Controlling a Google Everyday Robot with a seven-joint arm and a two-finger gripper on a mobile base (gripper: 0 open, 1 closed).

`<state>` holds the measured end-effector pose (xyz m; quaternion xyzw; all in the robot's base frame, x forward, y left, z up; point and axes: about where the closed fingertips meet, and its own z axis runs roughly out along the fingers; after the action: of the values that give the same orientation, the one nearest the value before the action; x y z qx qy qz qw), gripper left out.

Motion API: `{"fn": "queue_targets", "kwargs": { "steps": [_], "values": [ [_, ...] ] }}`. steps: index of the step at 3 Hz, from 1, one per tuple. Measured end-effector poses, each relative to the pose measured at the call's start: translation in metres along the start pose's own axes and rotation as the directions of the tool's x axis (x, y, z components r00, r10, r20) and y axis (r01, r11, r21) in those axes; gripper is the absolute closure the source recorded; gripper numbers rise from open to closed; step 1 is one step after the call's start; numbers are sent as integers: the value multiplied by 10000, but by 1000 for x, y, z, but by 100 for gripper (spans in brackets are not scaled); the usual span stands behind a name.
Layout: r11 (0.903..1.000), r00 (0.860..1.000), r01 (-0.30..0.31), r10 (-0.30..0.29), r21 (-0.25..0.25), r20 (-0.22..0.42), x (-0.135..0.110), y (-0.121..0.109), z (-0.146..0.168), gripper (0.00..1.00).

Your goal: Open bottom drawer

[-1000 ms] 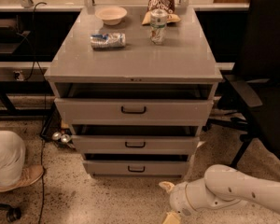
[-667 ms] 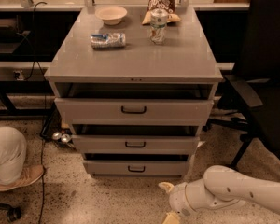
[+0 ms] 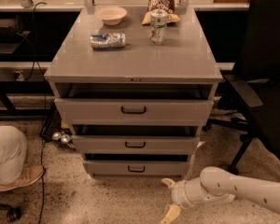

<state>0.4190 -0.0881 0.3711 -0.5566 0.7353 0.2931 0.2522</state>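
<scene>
Jaws spread apart on the gripper point(image 3: 169, 198), low near the floor
bottom drawer point(image 3: 107, 168) sits just up and left of them, lowest in the grey cabinet point(image 3: 177, 59); its black handle point(image 3: 136, 169) is apart from them

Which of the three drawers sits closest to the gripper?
The bottom drawer, lowest and shortest of the three; the gripper hovers near the floor before its right half.

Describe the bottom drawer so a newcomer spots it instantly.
Find the grey three-drawer cabinet mid-frame. The bottom drawer is the lowest of the three, with the narrowest flat front and a small black loop handle; the white arm's gripper hovers below-right of it.
</scene>
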Motion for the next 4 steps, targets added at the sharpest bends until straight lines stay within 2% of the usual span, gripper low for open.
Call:
{"fn": "queue_targets", "kwargs": {
  "steps": [1,2,3,4],
  "values": [
    [9997,9996,236,-236,-37,124,42,-40,42,0],
    [9992,9993,-52,37,402,376,54,-69,53,0],
    [9991,9993,-16,0,434,362,52,-71,50,0],
    [9885,9941,1056,-1024,1078,-348,61,-94,66,0]
  ]
}}
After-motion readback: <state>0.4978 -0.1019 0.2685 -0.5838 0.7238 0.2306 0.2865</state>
